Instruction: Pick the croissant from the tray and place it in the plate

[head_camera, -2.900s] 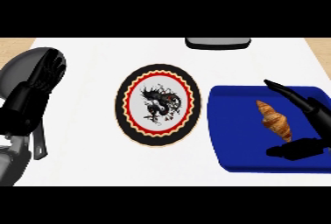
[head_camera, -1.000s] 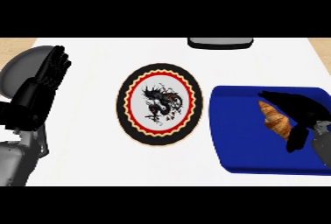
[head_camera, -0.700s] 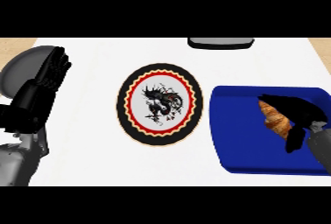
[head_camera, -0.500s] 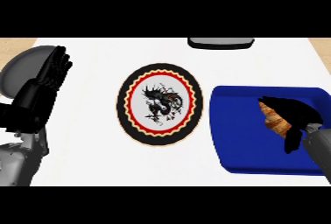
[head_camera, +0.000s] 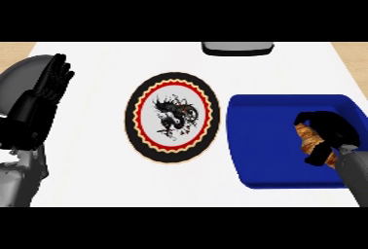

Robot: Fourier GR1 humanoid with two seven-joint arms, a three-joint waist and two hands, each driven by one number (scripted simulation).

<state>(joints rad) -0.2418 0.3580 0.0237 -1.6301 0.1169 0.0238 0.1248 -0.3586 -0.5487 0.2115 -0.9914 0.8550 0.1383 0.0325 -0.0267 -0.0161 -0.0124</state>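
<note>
Fingers of the right hand (head_camera: 332,130) curl over the croissant (head_camera: 310,139), grasping it where it lies at the right side of the blue tray (head_camera: 273,146). At the left edge the left hand (head_camera: 39,104) rests released, fingers straight and up. The plate (head_camera: 173,116) sits on the white table (head_camera: 101,170) just left of the tray. Farthest off, a grey object (head_camera: 238,47) lies at the table's back edge.

Croissant (head_camera: 310,137) golden-brown, in blue tray (head_camera: 273,146) at rt; round patterned plate (head_camera: 173,116) left of tray
</note>
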